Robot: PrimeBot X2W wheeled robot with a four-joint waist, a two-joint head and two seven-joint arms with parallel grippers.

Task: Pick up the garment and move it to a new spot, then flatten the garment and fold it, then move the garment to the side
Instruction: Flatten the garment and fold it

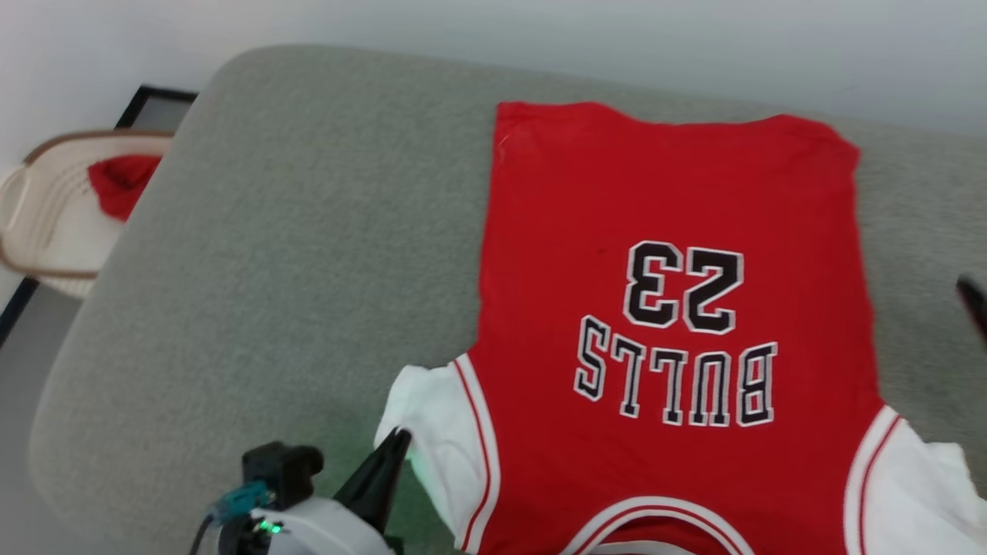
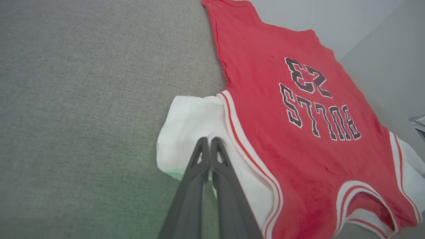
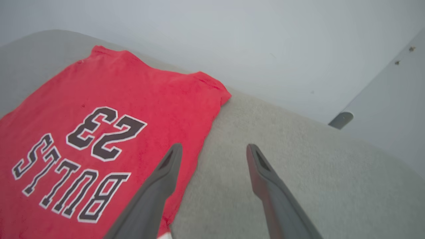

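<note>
We see the garment (image 1: 671, 200), a red jersey, spread front-up and mostly flat on the right half of the grey cushion (image 1: 308, 231). The hem lies toward the cushion's far edge and the collar (image 1: 655, 509) toward its near edge, so the "23" (image 1: 682, 287) and the BULLS lettering (image 1: 678, 381) read upside down in the head view. The hem corners sit close to the cushion's far edge, not over it as far as we can tell. One white sleeve (image 1: 432, 432) lies near the middle of the cushion's near edge, slightly rumpled. The other sleeve (image 1: 917, 486) is at the cushion's near right, bunched.

Left gripper (image 2: 209, 138): fingers pressed together, tips on the white sleeve at the cushion's near middle. A bit of the sleeve is caught between them. A green glow (image 2: 172, 172) falls on the sleeve's edge and on the cushion beside it.

Right gripper (image 3: 214, 149): fingers spread wide with nothing between them, over the cushion's right part. One finger is over the jersey's side edge, the other over bare cushion.

Off the cushion's left edge we see a pale basket (image 1: 38, 231) with a small red cloth (image 1: 119, 181) in it, well apart from the jersey. A pale wall (image 1: 540, 31) runs behind the cushion's far edge.
</note>
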